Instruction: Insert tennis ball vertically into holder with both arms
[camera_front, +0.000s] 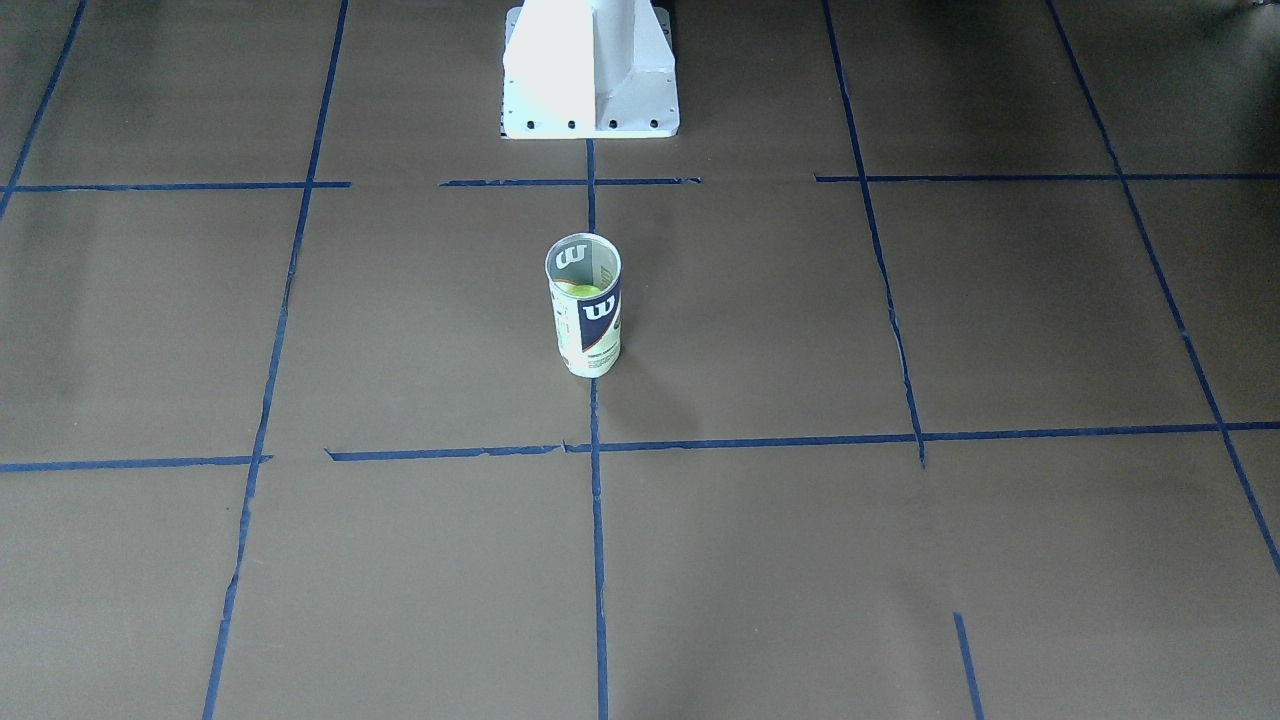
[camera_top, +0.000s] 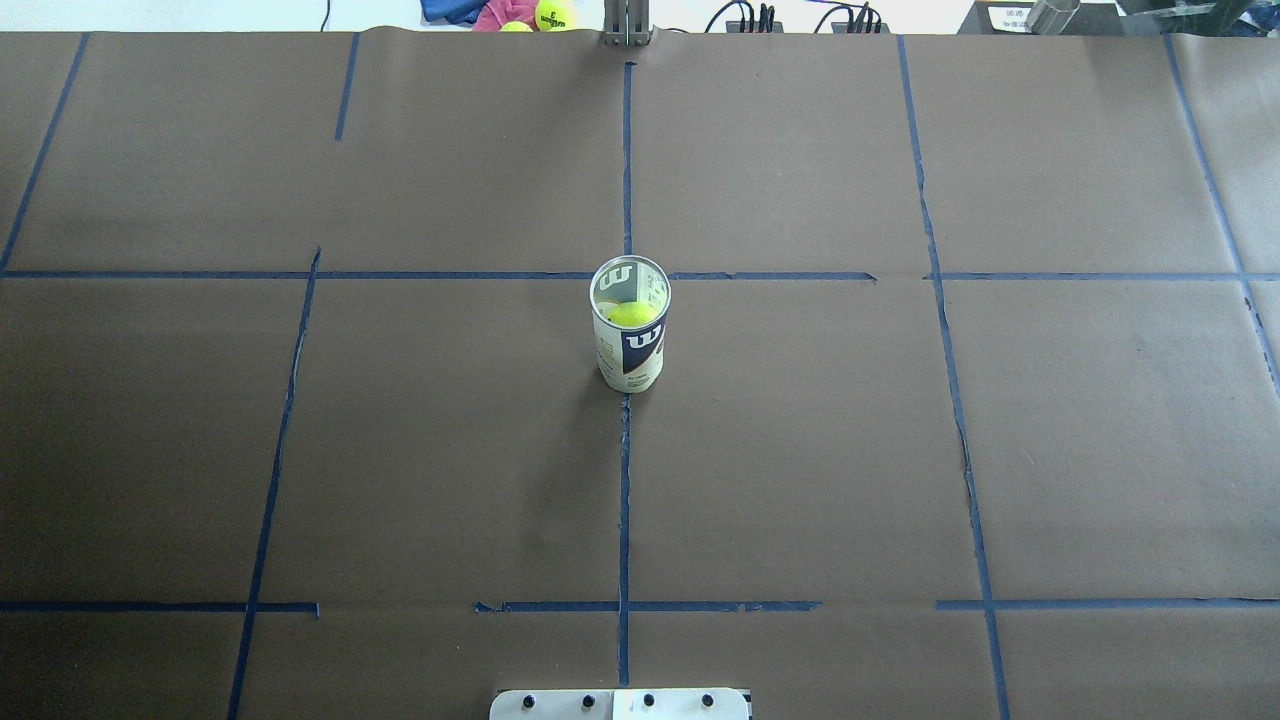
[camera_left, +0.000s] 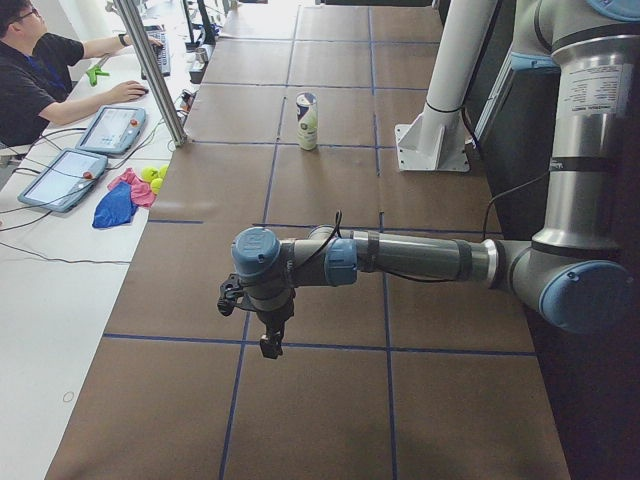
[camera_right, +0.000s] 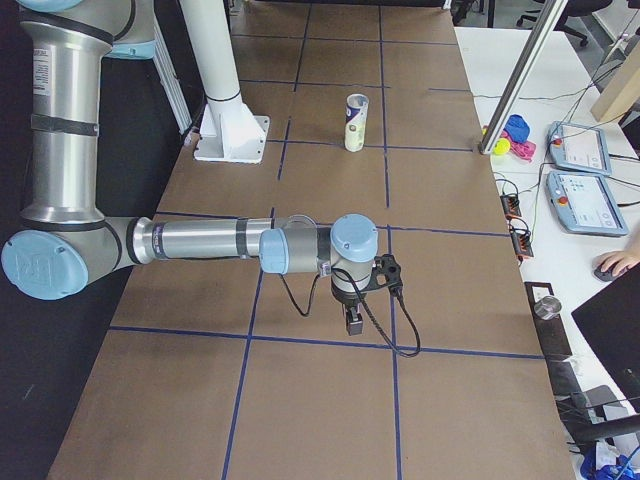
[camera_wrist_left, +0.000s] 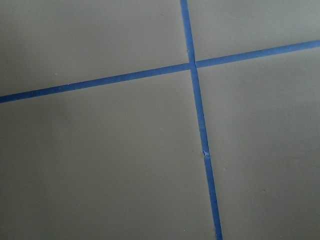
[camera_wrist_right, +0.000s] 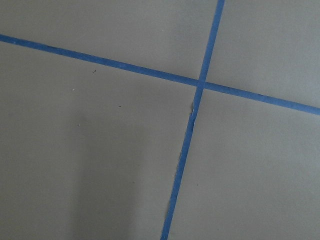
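Observation:
The holder (camera_front: 585, 325), a clear can with a white and navy Wilson label, stands upright with its mouth open at the table's middle (camera_top: 630, 350). The tennis ball (camera_front: 580, 291) sits inside it, below the rim (camera_top: 633, 314). The can also shows far off in both side views (camera_left: 307, 120) (camera_right: 355, 122). My left gripper (camera_left: 270, 345) hangs over the table near its left end, far from the can; I cannot tell if it is open. My right gripper (camera_right: 353, 325) hangs near the right end, also far away; I cannot tell its state. Both wrist views show only brown table with blue tape.
The white pedestal (camera_front: 590, 70) stands just behind the can. Spare yellow balls and cloths (camera_top: 553, 14) lie beyond the table's far edge. An operator (camera_left: 40, 70) sits at a side desk with teach pendants (camera_left: 62, 178). Blue tape lines grid the brown table.

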